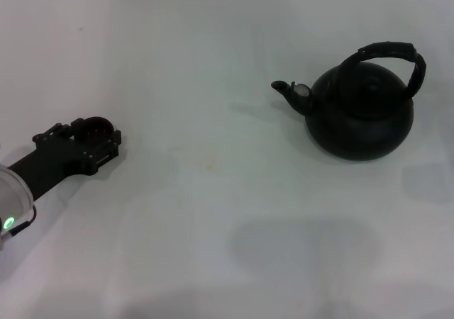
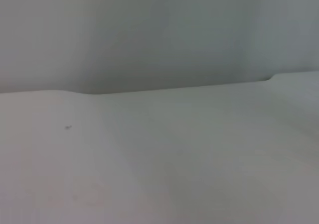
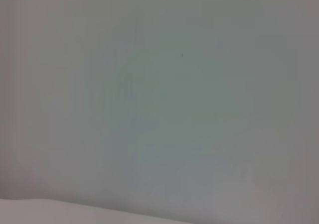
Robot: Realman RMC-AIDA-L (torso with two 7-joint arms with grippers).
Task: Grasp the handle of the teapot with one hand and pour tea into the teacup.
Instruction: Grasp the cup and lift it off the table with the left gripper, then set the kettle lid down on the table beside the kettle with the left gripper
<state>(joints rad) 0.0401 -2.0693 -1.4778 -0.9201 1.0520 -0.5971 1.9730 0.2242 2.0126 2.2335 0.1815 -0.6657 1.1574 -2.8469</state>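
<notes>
The black teapot [image 1: 360,119] stands upright on the white table at the right in the head view. Its short spout [image 1: 289,90] points left. Its arched ribbed handle [image 1: 389,51] stands over the top and nothing holds it. My left gripper [image 1: 98,139] lies low over the table at the left, far from the teapot. A dark rounded shape [image 1: 93,126] sits at its tip; I cannot tell whether this is the teacup or part of the gripper. No separate teacup shows anywhere. My right gripper is out of view.
The white table [image 1: 213,213] stretches between the left gripper and the teapot. Its far edge meets a pale wall [image 2: 149,35] in the left wrist view. The right wrist view shows only a plain pale surface.
</notes>
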